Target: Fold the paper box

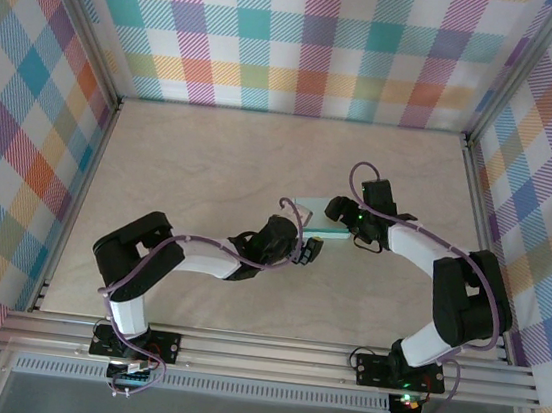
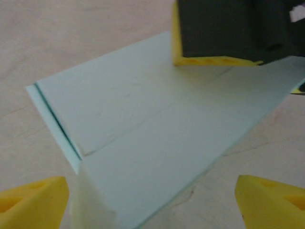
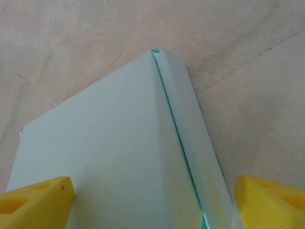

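Table [image 1: 211,158]: pale beige top, faintly veined, with thin dark hairlines running across it in both wrist views. One item is lying directly on it, the paper box [image 1: 317,215], sitting right of centre and well apart from the side walls. It is lying flattened, with its broad pale mint-green face turned up and its underside resting on the tabletop. A narrow flap is running along one long edge, with a darker teal slit showing at the seam.
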`<action>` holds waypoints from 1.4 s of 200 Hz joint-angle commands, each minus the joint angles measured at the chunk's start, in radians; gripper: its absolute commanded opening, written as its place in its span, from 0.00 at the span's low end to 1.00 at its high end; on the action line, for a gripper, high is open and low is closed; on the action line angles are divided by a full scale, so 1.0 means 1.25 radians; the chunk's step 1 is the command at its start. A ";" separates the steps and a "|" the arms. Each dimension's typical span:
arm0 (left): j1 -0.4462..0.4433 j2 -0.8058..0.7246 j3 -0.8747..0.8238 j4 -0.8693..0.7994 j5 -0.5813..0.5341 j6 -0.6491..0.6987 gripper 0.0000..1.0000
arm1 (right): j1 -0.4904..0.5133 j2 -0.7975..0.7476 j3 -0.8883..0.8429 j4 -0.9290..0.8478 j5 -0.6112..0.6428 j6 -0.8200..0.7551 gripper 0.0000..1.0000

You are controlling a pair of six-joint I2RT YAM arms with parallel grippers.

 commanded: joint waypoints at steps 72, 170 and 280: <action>0.055 -0.222 -0.119 0.024 0.222 -0.024 1.00 | -0.006 0.022 0.030 -0.011 -0.022 -0.028 0.88; 0.169 -0.106 0.076 -0.183 0.204 -0.280 0.68 | -0.009 0.065 0.032 0.008 -0.042 -0.125 0.88; 0.217 0.034 0.106 -0.183 0.251 -0.287 0.55 | -0.070 -0.070 -0.038 0.020 -0.045 -0.156 0.95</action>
